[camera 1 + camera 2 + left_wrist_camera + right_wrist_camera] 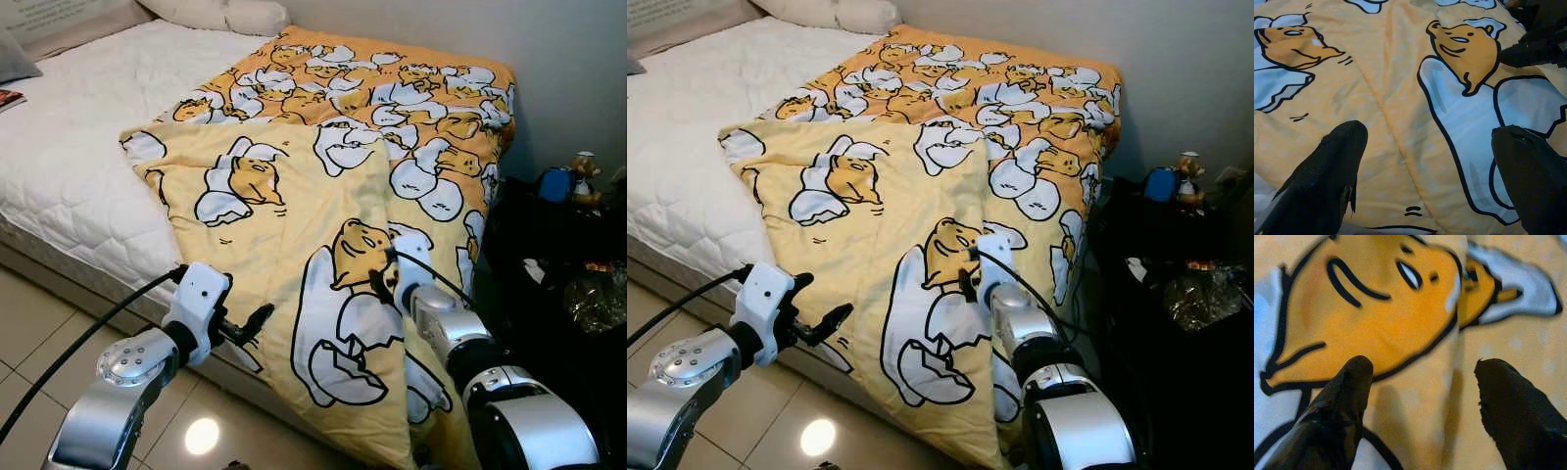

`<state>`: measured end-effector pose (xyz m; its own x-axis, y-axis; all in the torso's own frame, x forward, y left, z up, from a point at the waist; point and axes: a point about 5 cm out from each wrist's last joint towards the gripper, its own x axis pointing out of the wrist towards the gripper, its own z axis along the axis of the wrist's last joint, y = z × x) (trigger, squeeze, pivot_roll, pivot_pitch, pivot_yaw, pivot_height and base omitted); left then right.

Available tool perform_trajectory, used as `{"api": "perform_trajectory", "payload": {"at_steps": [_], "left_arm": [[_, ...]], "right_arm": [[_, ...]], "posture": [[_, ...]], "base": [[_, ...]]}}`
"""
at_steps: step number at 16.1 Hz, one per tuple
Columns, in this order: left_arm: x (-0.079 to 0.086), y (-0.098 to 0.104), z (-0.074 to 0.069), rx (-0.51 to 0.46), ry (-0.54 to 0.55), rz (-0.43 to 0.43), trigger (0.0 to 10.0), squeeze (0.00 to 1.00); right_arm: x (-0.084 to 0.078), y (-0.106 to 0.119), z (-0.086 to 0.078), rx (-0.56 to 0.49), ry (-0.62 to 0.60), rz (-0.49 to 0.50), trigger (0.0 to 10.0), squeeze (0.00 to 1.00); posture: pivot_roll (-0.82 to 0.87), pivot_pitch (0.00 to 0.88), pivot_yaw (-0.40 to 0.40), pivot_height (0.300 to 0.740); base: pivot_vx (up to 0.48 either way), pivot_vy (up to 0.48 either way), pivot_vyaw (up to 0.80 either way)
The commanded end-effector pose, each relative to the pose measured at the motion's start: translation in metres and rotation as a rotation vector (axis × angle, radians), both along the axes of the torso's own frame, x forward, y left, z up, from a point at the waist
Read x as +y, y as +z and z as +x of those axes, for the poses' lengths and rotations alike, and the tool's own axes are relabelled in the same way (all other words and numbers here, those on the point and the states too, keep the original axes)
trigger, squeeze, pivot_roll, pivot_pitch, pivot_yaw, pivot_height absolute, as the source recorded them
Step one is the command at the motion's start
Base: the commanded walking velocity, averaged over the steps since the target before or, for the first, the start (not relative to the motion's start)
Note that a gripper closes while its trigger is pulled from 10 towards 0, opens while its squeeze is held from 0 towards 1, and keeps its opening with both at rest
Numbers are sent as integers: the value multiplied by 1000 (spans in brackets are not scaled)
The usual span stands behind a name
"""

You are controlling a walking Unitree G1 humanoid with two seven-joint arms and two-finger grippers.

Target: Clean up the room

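Two grippers are held over the yellow cartoon-print blanket, which is spread across the white mattress with its folded edge draped over the bed's near side. The left gripper, fingers spread, is poised by the hanging edge. The right gripper is opened wide just above a printed character.

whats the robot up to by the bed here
The robot is working on the yellow cartoon blanket that lies folded across the white bed and hangs over its edge. Its right gripper is open, pressed close to the folded edge. Its left gripper is open too, hovering just off the hanging part.
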<state>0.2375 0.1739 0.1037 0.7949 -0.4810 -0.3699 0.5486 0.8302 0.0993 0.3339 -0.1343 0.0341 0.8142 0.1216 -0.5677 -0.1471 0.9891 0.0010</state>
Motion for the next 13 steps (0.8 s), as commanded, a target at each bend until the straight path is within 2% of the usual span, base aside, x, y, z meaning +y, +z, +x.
{"api": "perform_trajectory", "payload": {"at_steps": [1,5,13], "left_arm": [[0,1,1,-3,-10,10,10000,416],[0,0,2,-1,-7,10,10000,416],[2,-2,0,15,-9,13,10000,412]], "right_arm": [[2,6,5,-11,-16,37,0,0],[0,-6,-2,52,-65,101,0,0],[2,-11,-5,80,-49,121,0,0]], "posture": [[-36,0,16,740],[-33,0,21,740],[-24,0,22,740]], "base": [[0,0,0],[0,0,0],[0,0,0]]}}
